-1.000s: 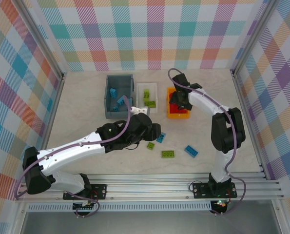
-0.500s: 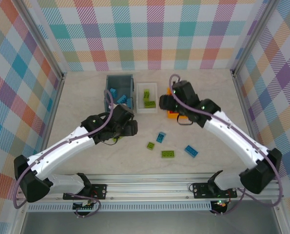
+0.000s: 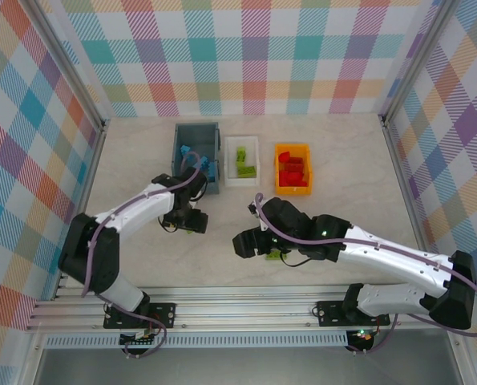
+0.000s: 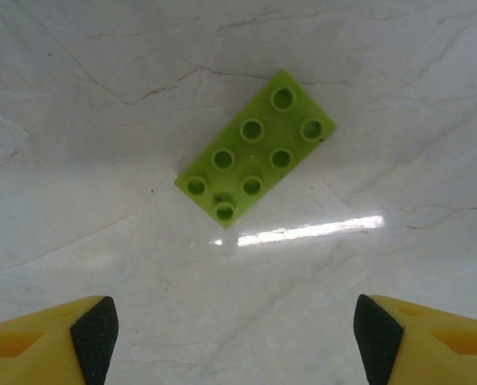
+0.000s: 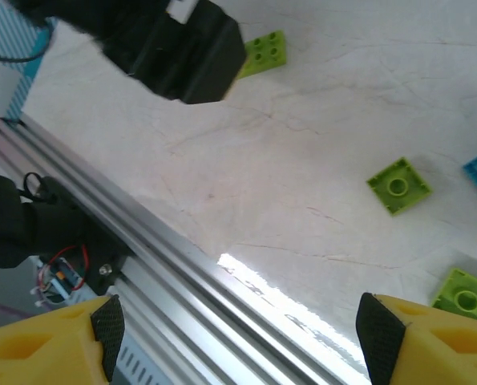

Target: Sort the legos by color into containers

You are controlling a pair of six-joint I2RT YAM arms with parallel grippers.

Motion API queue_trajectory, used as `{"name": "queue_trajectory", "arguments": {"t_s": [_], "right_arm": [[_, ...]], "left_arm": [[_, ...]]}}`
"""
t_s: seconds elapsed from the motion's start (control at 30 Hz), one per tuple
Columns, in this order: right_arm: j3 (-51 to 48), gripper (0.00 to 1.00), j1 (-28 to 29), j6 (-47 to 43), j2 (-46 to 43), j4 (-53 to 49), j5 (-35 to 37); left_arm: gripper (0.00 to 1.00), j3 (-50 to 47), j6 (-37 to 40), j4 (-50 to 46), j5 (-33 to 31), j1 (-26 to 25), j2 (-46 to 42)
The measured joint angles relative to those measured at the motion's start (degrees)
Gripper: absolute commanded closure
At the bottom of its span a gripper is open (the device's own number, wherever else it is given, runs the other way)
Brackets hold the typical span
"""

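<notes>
legos not yet sorted include a lime green brick [image 4: 255,148] lying diagonal on the table [image 4: 78,120] just ahead of the open, empty left fingers [image 4: 54,341], which could skew it on closing, or bump the nearby open right fingers [image 5: 430,337].

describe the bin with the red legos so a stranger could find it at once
At the far side of the table, three open bins stand in a row. The orange-yellow bin is the rightmost, next to the white bin. It is the only brightly coloured one, and it alone holds red bricks.
</notes>
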Motion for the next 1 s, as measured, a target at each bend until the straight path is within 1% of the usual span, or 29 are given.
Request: {"name": "queue_trajectory", "arguments": {"t_s": [0.17,0.33,0.43,0.53,0.57,0.67,0.73,0.9,1.0], "right_arm": [[0.02,0.22,-0.02,1.31,-0.55,0.02,0.42],[0.02,0.22,0.0,2.03,-0.55,-0.13,0.94],[0.02,0.22,0.04,2.67,-0.57,-0.13,1.18],[0.02,0.22,0.04,2.95,-0.74,-0.15,1.51],[0.02,0.22,0.04,2.99,-0.79,-0.15,1.57],[0.02,0.22,0.07,3.02,-0.96,-0.2,1.81],[0.02,0.22,0.09,3.02,-1.07,-0.33,1.99],[0.02,0.23,0.09,3.02,-1.16,-0.35,2.23],[0.02,0.23,0.09,3.02,-1.16,-0.35,2.45]], "left_arm": [[0.21,3.63,6.19,0.37,1.75,0.55,8.76],[0.21,7.5,10.43,0.28,2.08,1.51,12.63],[0.24,9.09,12.11,0.46,1.73,1.86,14.45],[0.28,9.31,13.09,0.92,1.68,1.92,15.87],[0.31,9.29,13.2,1.11,1.68,1.92,16.26],[0.46,9.18,13.18,1.46,2.08,1.99,17.27],[0.51,8.87,12.83,1.44,2.75,2.03,17.33],[0.52,8.04,10.45,1.79,4.24,2.05,17.14],[0.49,7.19,8.83,2.75,4.26,1.88,16.55]]}}
